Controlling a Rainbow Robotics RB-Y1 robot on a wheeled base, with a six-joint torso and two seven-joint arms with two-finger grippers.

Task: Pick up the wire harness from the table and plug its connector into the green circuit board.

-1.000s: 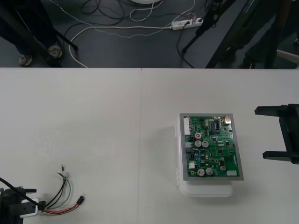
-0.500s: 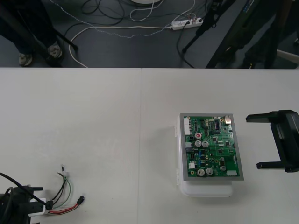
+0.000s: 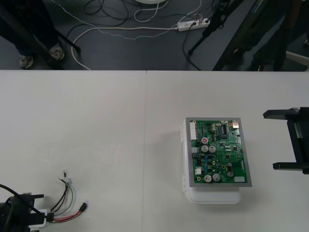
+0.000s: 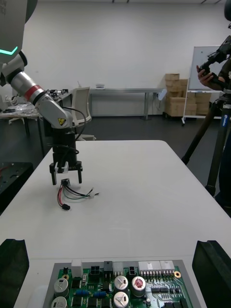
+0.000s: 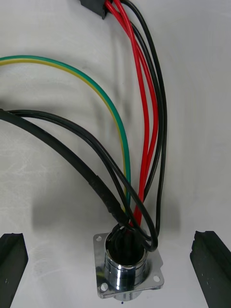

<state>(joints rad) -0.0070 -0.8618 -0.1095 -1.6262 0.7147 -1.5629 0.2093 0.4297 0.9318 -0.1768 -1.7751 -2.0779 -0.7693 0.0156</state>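
Note:
The wire harness (image 3: 65,203) lies on the table near the front left corner, its red, black and green wires (image 5: 139,120) fanned out. Its metal flanged socket (image 5: 127,267) rests on the table between the fingers of my left gripper (image 5: 111,236), which stands open around it without touching. The small black plug (image 3: 84,207) lies loose on the table. My left gripper (image 3: 38,211) hangs over the harness (image 4: 72,195) in the right wrist view. The green circuit board (image 3: 217,152) sits on its white base, right of centre. My right gripper (image 3: 270,140) is open just right of the board (image 4: 120,286).
A seam in the table (image 3: 146,145) runs front to back between the harness and the board. The white base (image 3: 212,195) sticks out at the board's near side. Bare tabletop lies between harness and board.
My right gripper swung a little toward the board and then drew back to the right, still open. My left gripper shifted slightly over the socket. The harness stayed on the table.

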